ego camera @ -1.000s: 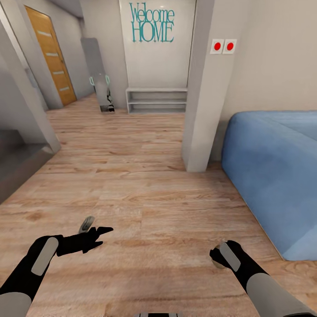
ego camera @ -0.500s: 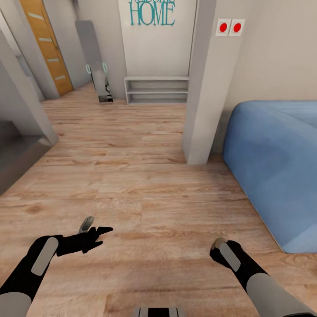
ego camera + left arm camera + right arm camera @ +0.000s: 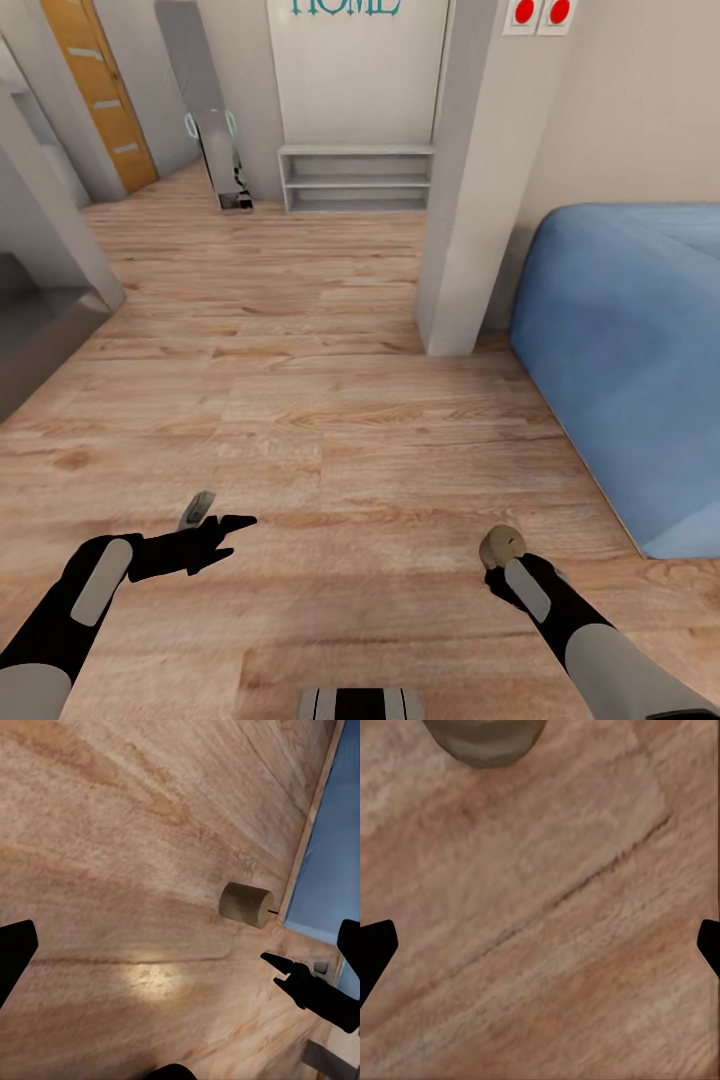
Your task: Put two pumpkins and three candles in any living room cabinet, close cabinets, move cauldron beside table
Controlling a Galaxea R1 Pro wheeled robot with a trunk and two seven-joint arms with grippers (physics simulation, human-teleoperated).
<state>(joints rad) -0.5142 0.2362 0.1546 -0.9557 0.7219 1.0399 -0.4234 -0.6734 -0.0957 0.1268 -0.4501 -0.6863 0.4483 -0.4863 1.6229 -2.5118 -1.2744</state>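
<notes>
Since the earlier head pictures the whole scene has slid upward: the wall lettering is now cut to its lower edge and the red buttons (image 3: 541,12) sit at the top border. This is camera and base motion, not motion of the furniture. Against the arms, the one real change is at the right gripper (image 3: 512,573). The candle (image 3: 499,545), a short tan cylinder standing on the floor (image 3: 330,400), was partly hidden by that gripper before and now stands clear, just beyond its far end.

Head view: the left gripper (image 3: 215,520) hangs low over the boards at near left, fingers spread, holding nothing. The blue sofa (image 3: 620,350) fills the right side, with a grey pillar (image 3: 465,200) to its left and a low grey shelf (image 3: 357,178) at the far wall. Pumpkins, cabinet, cauldron and table are not in these pictures.

Left wrist view: the candle (image 3: 246,904) stands upright near the sofa's edge, its wick pointing up. The right arm's dark fingers show close beside it, apart from it.

Right wrist view: the candle (image 3: 484,739) shows at the frame edge, outside the gap between the two fingertips (image 3: 375,952), which stand wide apart with bare floor between them.

Procedure, as judged: the step in hand is picking up this candle.
1. Advance the right gripper until the candle is centred between the fingers.
2. Lower close to the floor.
3. Close across the round body, not the ends. The cylinder may tip if touched by one finger first.
</notes>
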